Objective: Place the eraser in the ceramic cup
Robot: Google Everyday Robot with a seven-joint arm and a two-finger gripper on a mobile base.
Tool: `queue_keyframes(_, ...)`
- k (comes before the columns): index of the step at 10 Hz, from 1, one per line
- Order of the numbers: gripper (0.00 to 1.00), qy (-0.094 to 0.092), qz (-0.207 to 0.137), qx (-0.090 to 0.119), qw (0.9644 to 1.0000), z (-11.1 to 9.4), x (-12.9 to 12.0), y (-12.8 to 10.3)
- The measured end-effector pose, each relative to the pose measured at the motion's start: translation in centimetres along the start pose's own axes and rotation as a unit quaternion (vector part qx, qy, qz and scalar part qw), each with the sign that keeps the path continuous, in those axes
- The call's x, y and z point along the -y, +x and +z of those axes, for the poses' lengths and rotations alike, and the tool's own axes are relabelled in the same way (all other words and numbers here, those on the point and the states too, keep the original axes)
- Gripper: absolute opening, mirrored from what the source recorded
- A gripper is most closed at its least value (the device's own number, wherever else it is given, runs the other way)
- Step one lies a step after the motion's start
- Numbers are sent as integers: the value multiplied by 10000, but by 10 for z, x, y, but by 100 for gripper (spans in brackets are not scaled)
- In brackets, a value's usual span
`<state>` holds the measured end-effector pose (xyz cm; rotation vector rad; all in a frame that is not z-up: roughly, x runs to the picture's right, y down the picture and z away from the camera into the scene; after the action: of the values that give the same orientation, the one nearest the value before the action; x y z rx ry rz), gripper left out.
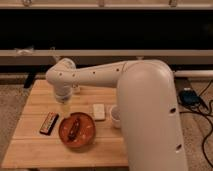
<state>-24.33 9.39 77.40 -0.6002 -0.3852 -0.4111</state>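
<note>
Lowering straight down risked striking the orange bowl (77, 131) instead of the eraser (99, 111); a skewed pinch could shove it against the ceramic cup (115, 116); the gripper (63, 106) hung over the bench (35, 145), whether its jaws were open or closed could not be told; the eraser lay flat to their right, apart.

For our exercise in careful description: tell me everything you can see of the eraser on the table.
The eraser is a small, pale, rectangular block with a plain matte look. It lies flat on the wooden table, between the orange plate and the ceramic cup, close to both. Nothing holds it: the gripper hangs apart, left of it in the picture.
</note>
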Motion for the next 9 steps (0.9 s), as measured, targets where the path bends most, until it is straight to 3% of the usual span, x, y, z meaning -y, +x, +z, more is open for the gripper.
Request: queue_keyframes(9,80,6,-122,-76,9999,4,0,1)
